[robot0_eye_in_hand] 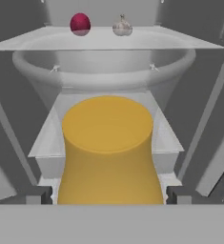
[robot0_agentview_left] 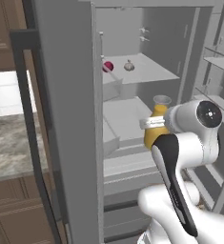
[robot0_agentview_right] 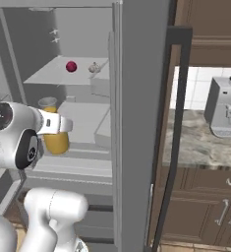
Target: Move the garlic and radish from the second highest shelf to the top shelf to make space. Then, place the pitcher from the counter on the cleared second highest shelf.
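Note:
The radish (robot0_agentview_left: 107, 66) (robot0_agentview_right: 71, 66) (robot0_eye_in_hand: 80, 24) and the garlic (robot0_agentview_left: 128, 66) (robot0_agentview_right: 94, 68) (robot0_eye_in_hand: 122, 26) lie side by side on the top shelf (robot0_agentview_left: 149, 72) (robot0_agentview_right: 48, 76) (robot0_eye_in_hand: 32, 43) of the open fridge. My gripper (robot0_eye_in_hand: 108, 195) is shut on the orange-yellow pitcher (robot0_agentview_left: 154, 137) (robot0_agentview_right: 55, 141) (robot0_eye_in_hand: 108, 147), one dark fingertip on each side of its body. The pitcher stands upright with its pale rim up, at the front edge of the bare second highest shelf (robot0_agentview_left: 125, 114) (robot0_agentview_right: 85, 118). Whether it rests on the shelf I cannot tell.
The grey fridge wall (robot0_agentview_left: 66, 119) (robot0_agentview_right: 136, 123) stands close beside the arm. Narrow door racks (robot0_agentview_left: 218, 62) hang on the open door. The marbled counter (robot0_agentview_right: 200, 147) (robot0_agentview_left: 13, 147) carries a silver coffee machine. Lower shelves and drawers lie under the pitcher.

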Available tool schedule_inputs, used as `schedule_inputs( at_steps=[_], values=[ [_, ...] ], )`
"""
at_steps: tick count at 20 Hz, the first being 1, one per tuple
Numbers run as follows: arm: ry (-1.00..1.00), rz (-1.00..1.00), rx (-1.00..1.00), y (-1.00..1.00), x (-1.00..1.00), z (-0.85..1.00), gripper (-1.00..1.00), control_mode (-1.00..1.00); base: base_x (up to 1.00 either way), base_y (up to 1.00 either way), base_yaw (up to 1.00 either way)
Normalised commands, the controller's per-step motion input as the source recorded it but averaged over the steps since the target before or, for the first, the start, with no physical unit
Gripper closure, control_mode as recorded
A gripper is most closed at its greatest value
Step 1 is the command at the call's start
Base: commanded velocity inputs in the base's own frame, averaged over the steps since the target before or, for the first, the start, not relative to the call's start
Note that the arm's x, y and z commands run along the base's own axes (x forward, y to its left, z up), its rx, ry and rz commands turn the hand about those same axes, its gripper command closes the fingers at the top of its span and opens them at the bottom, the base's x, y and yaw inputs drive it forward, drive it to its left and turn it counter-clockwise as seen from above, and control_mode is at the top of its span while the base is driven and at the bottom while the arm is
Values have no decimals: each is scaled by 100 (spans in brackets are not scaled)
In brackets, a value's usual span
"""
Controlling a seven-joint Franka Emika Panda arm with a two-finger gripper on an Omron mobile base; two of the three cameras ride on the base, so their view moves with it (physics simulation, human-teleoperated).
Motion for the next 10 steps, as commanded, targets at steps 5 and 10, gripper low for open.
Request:
schedule_inputs(
  at_steps=[5,10],
  values=[
    [0,0,0,0,0,0,100,100,37,0,0],
    [-9,1,0,0,33,-46,100,-100,0,0,0]
  ],
)
